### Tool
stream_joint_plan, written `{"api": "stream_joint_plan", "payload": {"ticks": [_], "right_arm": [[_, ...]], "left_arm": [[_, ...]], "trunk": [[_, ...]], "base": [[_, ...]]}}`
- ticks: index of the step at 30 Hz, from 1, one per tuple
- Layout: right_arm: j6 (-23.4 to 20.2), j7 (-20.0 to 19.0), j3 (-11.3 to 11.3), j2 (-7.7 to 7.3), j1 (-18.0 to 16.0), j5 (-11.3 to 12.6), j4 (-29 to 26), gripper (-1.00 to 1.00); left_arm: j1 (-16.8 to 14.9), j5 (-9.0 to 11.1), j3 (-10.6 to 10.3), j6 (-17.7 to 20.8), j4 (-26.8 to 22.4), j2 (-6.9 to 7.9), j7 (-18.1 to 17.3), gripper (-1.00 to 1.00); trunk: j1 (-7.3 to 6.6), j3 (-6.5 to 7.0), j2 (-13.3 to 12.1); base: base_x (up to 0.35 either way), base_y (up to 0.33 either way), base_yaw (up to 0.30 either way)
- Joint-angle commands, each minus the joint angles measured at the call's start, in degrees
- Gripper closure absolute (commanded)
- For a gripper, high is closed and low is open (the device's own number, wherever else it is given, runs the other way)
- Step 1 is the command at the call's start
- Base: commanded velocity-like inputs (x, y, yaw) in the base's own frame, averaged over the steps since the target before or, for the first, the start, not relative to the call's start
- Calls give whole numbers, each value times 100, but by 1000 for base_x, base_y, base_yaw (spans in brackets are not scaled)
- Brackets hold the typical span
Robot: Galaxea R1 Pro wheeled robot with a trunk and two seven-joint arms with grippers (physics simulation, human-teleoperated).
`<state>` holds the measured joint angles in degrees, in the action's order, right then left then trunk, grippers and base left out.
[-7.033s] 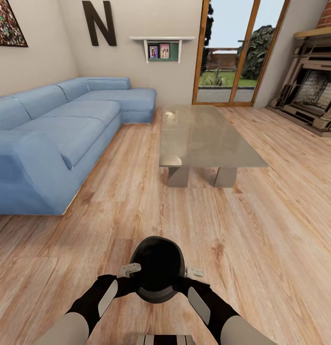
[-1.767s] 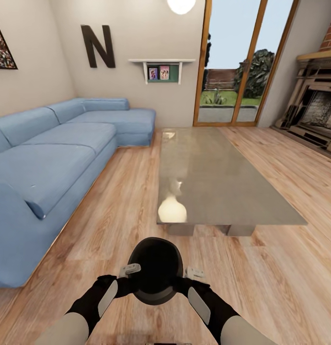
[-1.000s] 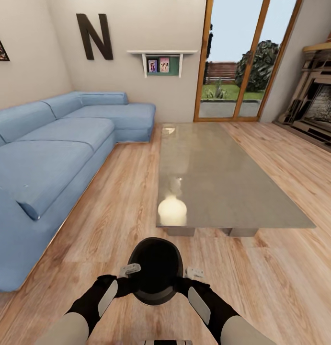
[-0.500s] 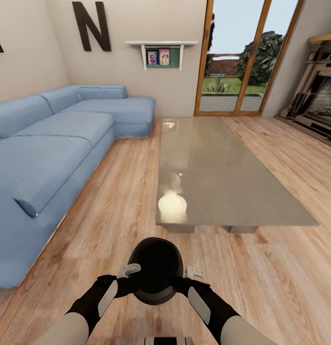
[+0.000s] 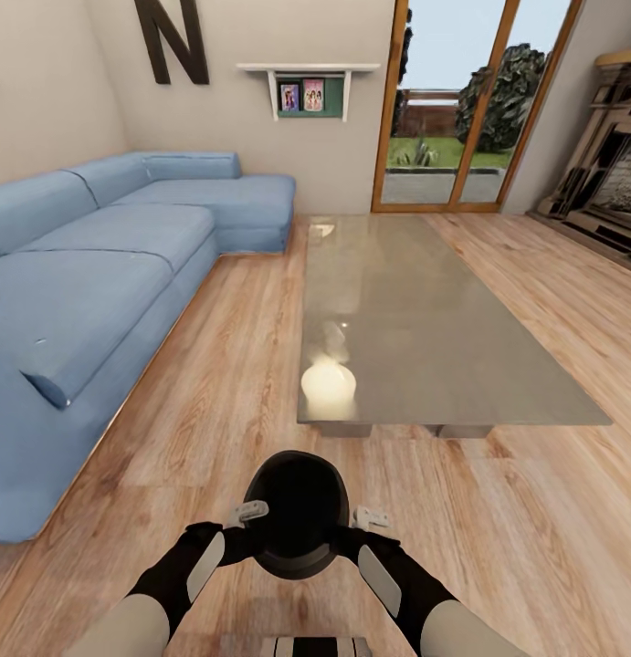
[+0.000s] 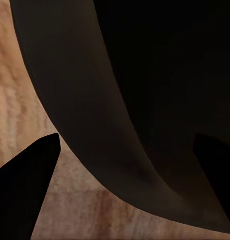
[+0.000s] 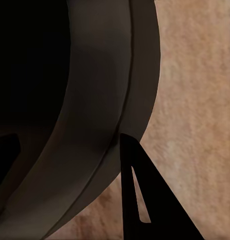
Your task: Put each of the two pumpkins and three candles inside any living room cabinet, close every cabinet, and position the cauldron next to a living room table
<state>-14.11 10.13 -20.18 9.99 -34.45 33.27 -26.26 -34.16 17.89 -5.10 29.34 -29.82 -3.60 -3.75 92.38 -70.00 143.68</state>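
1. Overall, the living room floor (image 5: 498, 547) was light wood plank, with beige walls behind it.
2. The blue corner sofa (image 5: 87, 292) ran along the left wall and turned at the far corner.
3. The wood-framed glass doors (image 5: 461, 109) stood at the far end, with a fireplace (image 5: 616, 173) to their right.
4. The table (image 5: 415, 319) lay lengthwise ahead of the robot, its glossy top carrying a bright lamp reflection near the close left corner. Nothing was seen on the top.
5. A large dark letter N (image 5: 173, 41) and a small wall shelf (image 5: 308, 84) with pictures hung on the far wall.
6. The cauldron (image 5: 297, 511) was held off the floor between both arms, directly in front of the robot, near the table's close short edge but apart from it.
7. The left gripper (image 5: 248, 514) was at the cauldron's left rim; in the left wrist view the black wall (image 6: 144, 100) sat between the two dark fingers, so the jaws were clamped on it.
8. The right gripper (image 5: 370, 520) was at the right rim; the right wrist view showed the rim (image 7: 95, 125) between its fingers, likewise clamped.
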Motion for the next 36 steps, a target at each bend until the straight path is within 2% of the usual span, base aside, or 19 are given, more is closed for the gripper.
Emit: {"api": "stream_joint_plan", "payload": {"ticks": [1,5,12,13,18,19,28,36], "right_arm": [[5,-38,-13,1,9,40,16,100],[4,-38,-13,1,9,40,16,100],[4,-38,-13,1,9,40,16,100],[4,-38,-13,1,9,40,16,-100],[-4,-38,-13,1,9,40,16,-100],[-4,-38,-13,1,9,40,16,-100],[-6,-38,-13,1,9,40,16,-100],[-12,-38,-13,1,9,40,16,-100]], "left_arm": [[6,-83,9,-18,20,0,-37,100],[6,-81,10,-17,20,0,-37,100],[6,-80,11,-23,20,0,-38,100],[6,-78,10,-24,20,0,-38,100],[6,-80,13,-25,20,0,-36,100],[6,-79,14,-25,20,1,-36,-100],[6,-76,18,-18,18,0,-42,-100],[6,-76,25,46,-7,0,-52,-100]], "trunk": [[9,-2,-3],[17,-69,1],[17,-69,1],[17,-69,1],[17,-69,1],[17,-69,1],[17,-69,1],[-4,108,-10]], "base": [[0,0,0],[0,0,0],[0,0,0],[0,0,0],[0,0,0],[0,0,0],[0,0,0],[0,0,0]]}}
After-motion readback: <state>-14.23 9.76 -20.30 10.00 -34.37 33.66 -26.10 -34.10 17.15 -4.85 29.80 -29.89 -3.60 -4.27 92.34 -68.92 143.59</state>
